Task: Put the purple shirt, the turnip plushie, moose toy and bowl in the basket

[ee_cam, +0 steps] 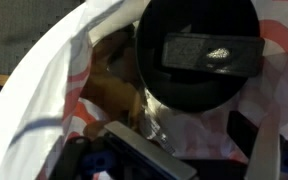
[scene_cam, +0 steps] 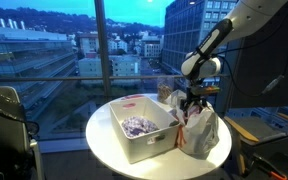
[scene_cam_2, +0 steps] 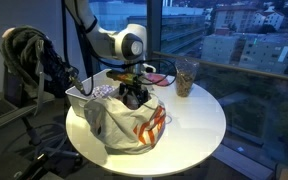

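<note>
Gripper (scene_cam: 192, 103) spread wide, poised over white bag (scene_cam: 206, 135) on round surface (scene_cam: 102, 138), dark bowl (ee_cam: 184, 95) and brown moose toy (ee_cam: 112, 85) inside bag (wrist view), basket (scene_cam: 149, 145) just beside, purple shirt (scene_cam: 136, 125) within, gripper contact with bowl unclear.

Tabletop (scene_cam: 100, 138): bears basket (scene_cam: 149, 145), bag (scene_cam: 208, 136) and glass (scene_cam: 166, 90).
Basket: shirt (scene_cam: 136, 125) lying inside.
Bag: just beside the basket.
Glass: behind both in an exterior view.
Pincer (scene_cam: 192, 102): over the bag's mouth.
Inside the bag, wrist view: bowl (ee_cam: 194, 50), moose toy (ee_cam: 112, 85) to its left.
</note>
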Tool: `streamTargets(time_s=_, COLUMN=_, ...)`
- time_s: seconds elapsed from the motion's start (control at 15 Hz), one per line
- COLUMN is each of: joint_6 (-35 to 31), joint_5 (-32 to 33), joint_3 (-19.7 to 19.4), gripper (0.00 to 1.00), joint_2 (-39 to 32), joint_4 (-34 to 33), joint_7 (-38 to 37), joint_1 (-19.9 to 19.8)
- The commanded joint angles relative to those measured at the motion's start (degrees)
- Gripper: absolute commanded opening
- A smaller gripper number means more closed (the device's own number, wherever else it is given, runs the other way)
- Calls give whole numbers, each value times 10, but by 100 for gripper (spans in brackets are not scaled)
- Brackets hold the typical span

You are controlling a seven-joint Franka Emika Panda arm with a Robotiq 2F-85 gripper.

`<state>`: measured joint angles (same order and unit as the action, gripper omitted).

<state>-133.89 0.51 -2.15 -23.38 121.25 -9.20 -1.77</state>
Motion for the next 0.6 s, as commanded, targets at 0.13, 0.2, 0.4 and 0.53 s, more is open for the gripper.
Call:
streamTargets(time_s=0.13, joint_6=-128, joint_5=-46, joint_3=-3, gripper=100, joint_2=-58, joint_4=19, joint_7=-4, joint_1=-6)
streamTargets(time_s=0.2, joint_6=-161, joint_5=-40, joint_3=-10, gripper=100, joint_2=-75, joint_4=19, joint_7=-14, joint_1=-1)
streamTargets(time_s=0.4, joint_6=-243, joint_5=5, joint_3=-62, gripper=100, joint_2=-109, joint_4=13, joint_7=-68, joint_1=43)
streamTargets(time_s=0.53, joint_6=-283, joint_5=37, joint_3=-110, gripper=100, joint_2=-118, joint_4=16, joint_7=-109, joint_1=85)
